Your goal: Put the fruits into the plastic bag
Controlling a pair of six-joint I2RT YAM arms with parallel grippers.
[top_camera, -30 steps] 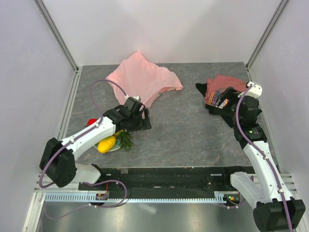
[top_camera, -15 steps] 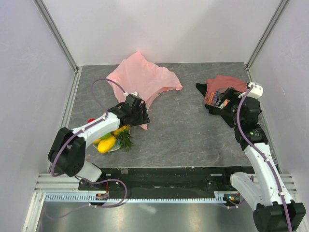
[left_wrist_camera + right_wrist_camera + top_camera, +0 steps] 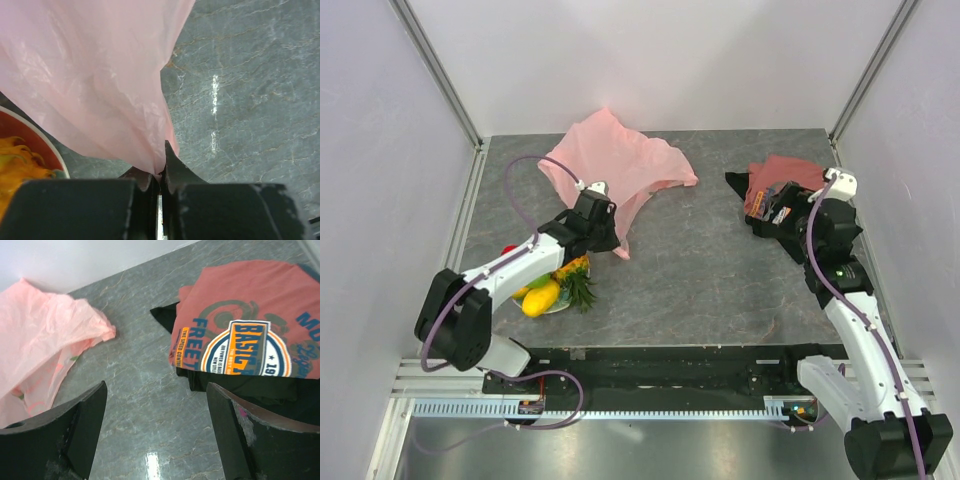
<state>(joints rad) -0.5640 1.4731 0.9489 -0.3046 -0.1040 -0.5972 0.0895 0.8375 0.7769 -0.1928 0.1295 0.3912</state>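
Note:
The pale-pink plastic bag (image 3: 620, 165) lies crumpled at the back left of the table. My left gripper (image 3: 609, 238) is at its near corner. In the left wrist view that gripper (image 3: 161, 172) is shut on a pinched fold of the bag (image 3: 100, 75). The fruits sit on a plate near the left arm: a pineapple (image 3: 577, 280), a yellow mango (image 3: 540, 298) and a red piece (image 3: 510, 250). An orange fruit (image 3: 15, 162) shows at the wrist view's left edge. My right gripper (image 3: 156, 390) hangs open over bare table, with nothing between its fingers.
A folded dark-red printed T-shirt (image 3: 780, 175) on dark cloth lies at the back right, just beside my right gripper (image 3: 775, 208); the right wrist view shows it (image 3: 245, 325) ahead to the right. The plate's rim (image 3: 47, 147) lies under the bag's edge. White walls enclose the table.
My left gripper moved away from the plate to the bag's near corner and shut on the plastic. The right arm barely shifted.

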